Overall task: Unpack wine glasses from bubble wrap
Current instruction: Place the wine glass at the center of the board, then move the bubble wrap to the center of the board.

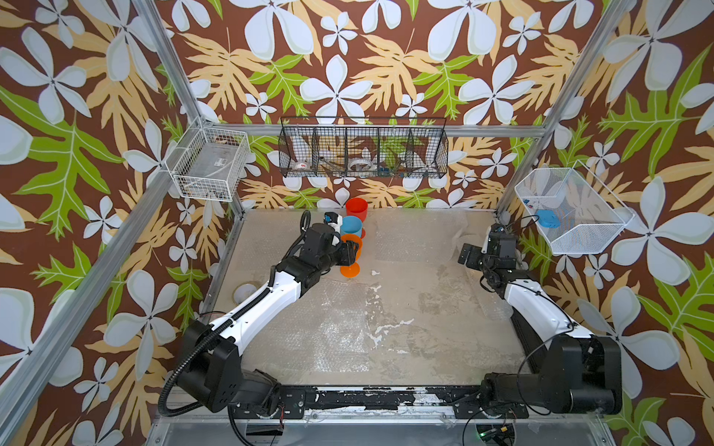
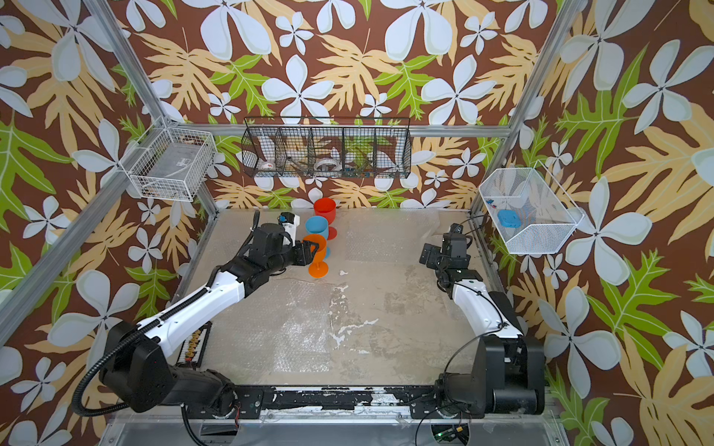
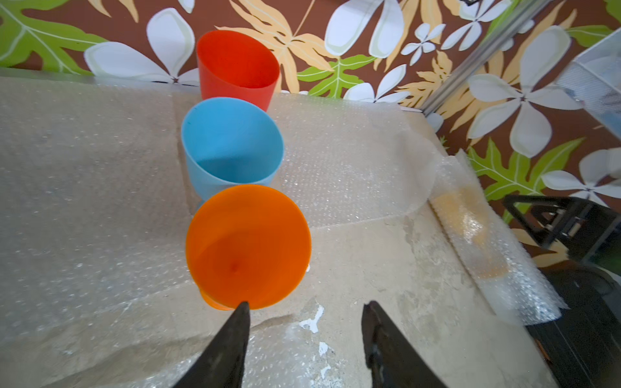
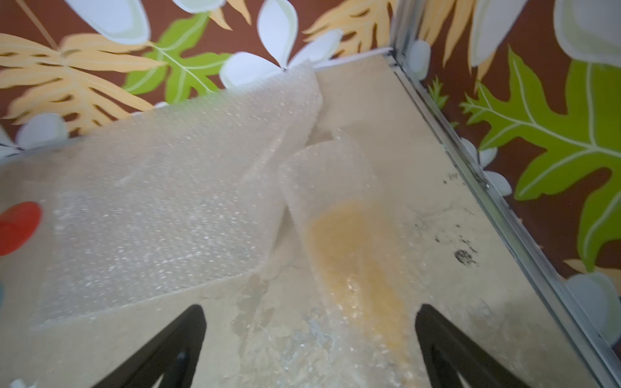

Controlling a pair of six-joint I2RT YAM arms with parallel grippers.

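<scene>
only wrist views reveal the yellow goblet, blurred inside bubble wrap before the right gripper, jaws wide and empty; the left gripper, unclenched and empty, sits beside the upright orange goblet

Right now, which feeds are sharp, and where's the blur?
Left wrist view: crisp on the orange glass. Right wrist view: smeared throughout, the wrapped glass only a yellowish blur. Both top views: sharp and evenly lit, but the flat bubble wrap barely stands out from the table.
</scene>
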